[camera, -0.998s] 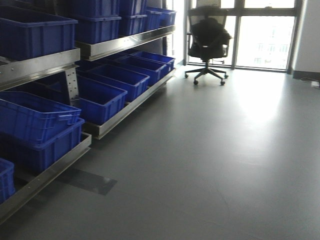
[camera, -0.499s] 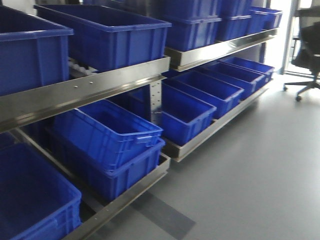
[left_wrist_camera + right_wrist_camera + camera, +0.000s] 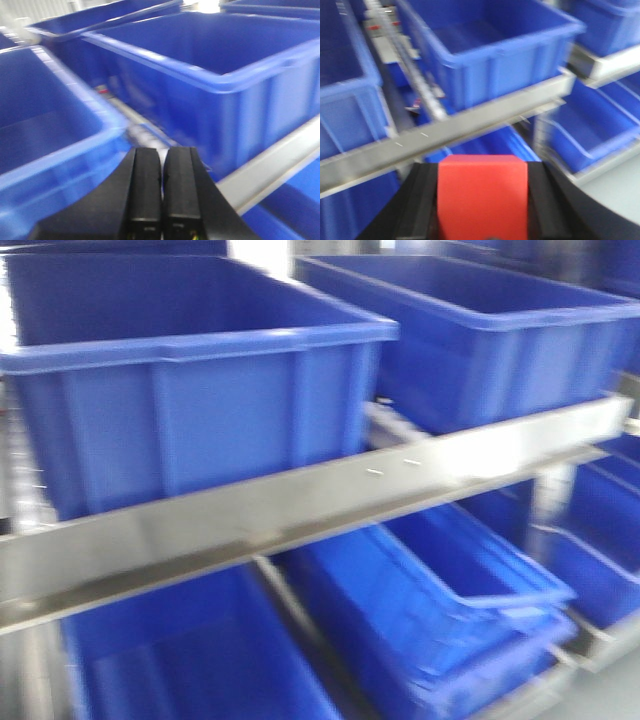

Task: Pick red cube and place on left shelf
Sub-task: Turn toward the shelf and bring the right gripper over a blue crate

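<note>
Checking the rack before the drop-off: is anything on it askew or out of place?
One thing: on the lower level of the left shelf, a blue crate sits tilted inside another crate instead of lying flat. The upper crates stand level. Blur hides finer detail.

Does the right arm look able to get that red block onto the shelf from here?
Probably yes: the right gripper holds the red cube facing the left shelf, and nothing stands between them; the blue crate on it is open.
</note>
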### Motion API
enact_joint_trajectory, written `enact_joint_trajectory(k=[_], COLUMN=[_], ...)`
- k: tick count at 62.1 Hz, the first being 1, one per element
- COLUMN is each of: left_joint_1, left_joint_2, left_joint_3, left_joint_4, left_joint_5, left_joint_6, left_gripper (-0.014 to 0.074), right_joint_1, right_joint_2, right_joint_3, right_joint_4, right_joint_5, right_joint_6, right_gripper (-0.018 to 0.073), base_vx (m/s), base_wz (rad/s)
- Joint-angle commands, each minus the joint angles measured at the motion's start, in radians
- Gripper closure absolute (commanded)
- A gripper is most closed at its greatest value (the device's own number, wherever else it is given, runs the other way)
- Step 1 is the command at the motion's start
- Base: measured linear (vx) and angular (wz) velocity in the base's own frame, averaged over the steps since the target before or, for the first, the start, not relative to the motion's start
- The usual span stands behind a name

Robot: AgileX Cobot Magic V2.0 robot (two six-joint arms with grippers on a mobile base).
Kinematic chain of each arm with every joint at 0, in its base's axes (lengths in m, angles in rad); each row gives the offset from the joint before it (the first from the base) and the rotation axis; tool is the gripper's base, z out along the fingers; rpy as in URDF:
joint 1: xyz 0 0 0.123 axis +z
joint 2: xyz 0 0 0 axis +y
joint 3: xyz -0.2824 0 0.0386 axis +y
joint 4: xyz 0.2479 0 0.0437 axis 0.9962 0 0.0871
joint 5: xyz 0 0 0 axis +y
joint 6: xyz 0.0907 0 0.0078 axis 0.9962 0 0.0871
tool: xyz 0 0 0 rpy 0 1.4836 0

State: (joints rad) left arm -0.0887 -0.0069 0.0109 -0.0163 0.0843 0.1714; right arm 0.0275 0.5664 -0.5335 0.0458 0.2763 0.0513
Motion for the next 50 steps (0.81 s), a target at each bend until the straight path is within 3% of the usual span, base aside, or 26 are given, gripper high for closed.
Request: enact_joint_trajectory(k=[1,28,50], left_joint_1=[0.0,0.0,0.0], left_joint_2=[0.006,0.006,0.006], left_joint_3=[0.022,0.022,0.022], left_joint_4=[-0.006,-0.006,-0.006], left_joint_5=[-0.084,-0.084,-0.084], left_joint_6=[-0.002,-0.002,-0.002], left_gripper=[0.0495,0.0495,0.0495], right_joint_1=[-0.004,-0.004,-0.004], right_joint_2=[0.003,0.004,0.004], right_joint_3=[-0.029,-0.029,-0.029], right_joint_4=[-0.007,-0.007,-0.007], right_joint_5=[-0.085,-0.085,-0.085], right_joint_6=[-0.004,-0.004,-0.004], right_gripper=[0.0533,0.0533,0.0533], base_vx=[0.27,0.18,0.05], base_wz=[0.87,0.68,0.27])
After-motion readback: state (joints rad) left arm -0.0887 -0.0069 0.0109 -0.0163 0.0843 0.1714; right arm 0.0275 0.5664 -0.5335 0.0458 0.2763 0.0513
